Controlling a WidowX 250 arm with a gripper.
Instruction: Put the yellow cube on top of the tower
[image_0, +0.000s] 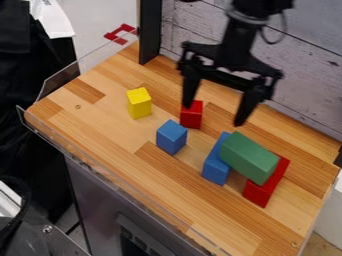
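Gaping jaws, seemingly near tower (248, 157)

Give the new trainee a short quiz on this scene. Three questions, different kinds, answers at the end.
1. True or false: the yellow cube rests directly on the wooden table.

2. Fill in the blank: the green block bridges a long blue block and a long ____.

3. Pick one. The fingers of the gripper are:
a) shut on the yellow cube
b) spread apart
c) pressed together

Key: 1 true; 2 red block; 3 b
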